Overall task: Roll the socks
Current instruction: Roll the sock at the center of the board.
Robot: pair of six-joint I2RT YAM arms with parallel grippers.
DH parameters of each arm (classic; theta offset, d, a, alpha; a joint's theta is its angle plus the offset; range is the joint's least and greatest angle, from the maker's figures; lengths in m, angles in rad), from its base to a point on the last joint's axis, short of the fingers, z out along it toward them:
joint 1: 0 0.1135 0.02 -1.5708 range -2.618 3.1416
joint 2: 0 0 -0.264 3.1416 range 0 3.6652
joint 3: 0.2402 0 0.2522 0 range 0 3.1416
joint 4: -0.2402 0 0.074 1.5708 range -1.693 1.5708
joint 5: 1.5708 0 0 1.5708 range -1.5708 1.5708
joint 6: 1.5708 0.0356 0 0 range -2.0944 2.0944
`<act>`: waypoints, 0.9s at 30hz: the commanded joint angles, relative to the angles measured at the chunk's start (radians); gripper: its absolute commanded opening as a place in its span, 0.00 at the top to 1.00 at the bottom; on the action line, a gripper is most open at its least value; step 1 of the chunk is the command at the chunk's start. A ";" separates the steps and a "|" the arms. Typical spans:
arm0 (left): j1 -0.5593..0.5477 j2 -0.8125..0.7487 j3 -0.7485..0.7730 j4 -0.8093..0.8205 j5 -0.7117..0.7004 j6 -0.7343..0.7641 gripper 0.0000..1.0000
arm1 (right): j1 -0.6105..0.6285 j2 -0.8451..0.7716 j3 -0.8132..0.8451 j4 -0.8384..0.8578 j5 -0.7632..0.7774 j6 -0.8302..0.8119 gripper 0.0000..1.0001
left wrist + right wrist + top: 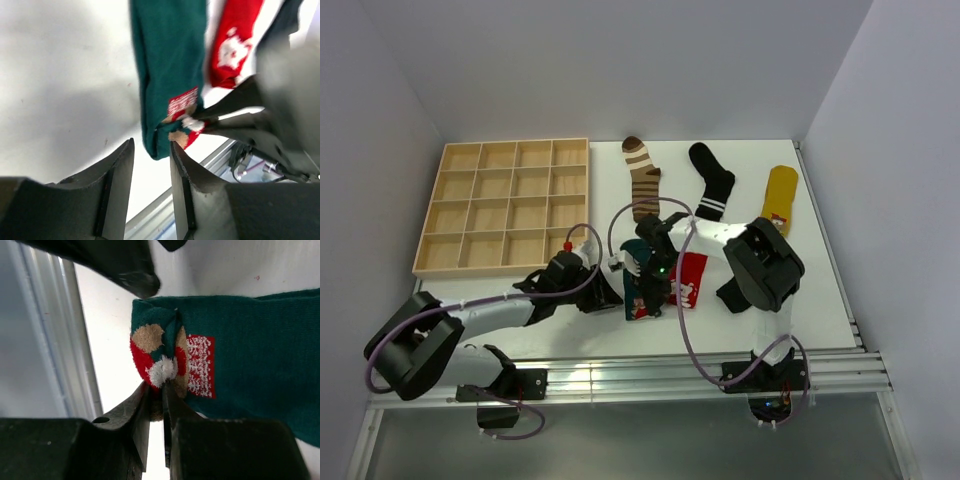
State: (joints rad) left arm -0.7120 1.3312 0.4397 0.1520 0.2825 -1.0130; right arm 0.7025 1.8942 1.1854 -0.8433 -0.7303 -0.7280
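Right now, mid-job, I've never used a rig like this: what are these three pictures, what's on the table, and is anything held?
Two robot arms are bolted at the near table edge, each ending in two fingers. The overhead picture looks down from behind them; the other two come from a camera on each wrist. On the white table lie a compartmented wooden tray, a brown-cream striped sock, a black sock with white bands, a yellow sock, a red sock and a dark teal sock with a cartoon patch. The right arm's fingers are shut on the teal sock's patched end. The left arm's fingers stand open close by, holding nothing.
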 commanded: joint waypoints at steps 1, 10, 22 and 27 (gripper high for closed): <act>-0.007 -0.079 -0.030 0.116 -0.072 0.085 0.59 | -0.034 0.072 0.092 -0.166 -0.107 -0.043 0.87; -0.059 -0.035 -0.041 0.328 -0.057 0.169 0.51 | -0.116 0.276 0.258 -0.356 -0.210 -0.062 0.87; -0.167 0.198 -0.015 0.567 -0.055 0.203 0.44 | -0.147 0.333 0.286 -0.364 -0.215 -0.011 0.87; -0.184 0.249 -0.029 0.607 -0.061 0.182 0.46 | -0.156 0.341 0.290 -0.353 -0.208 0.016 0.87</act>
State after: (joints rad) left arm -0.8791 1.5627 0.3950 0.6720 0.2283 -0.8394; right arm 0.5571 2.2173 1.4403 -1.2011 -0.9356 -0.7300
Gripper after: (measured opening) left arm 0.546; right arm 0.178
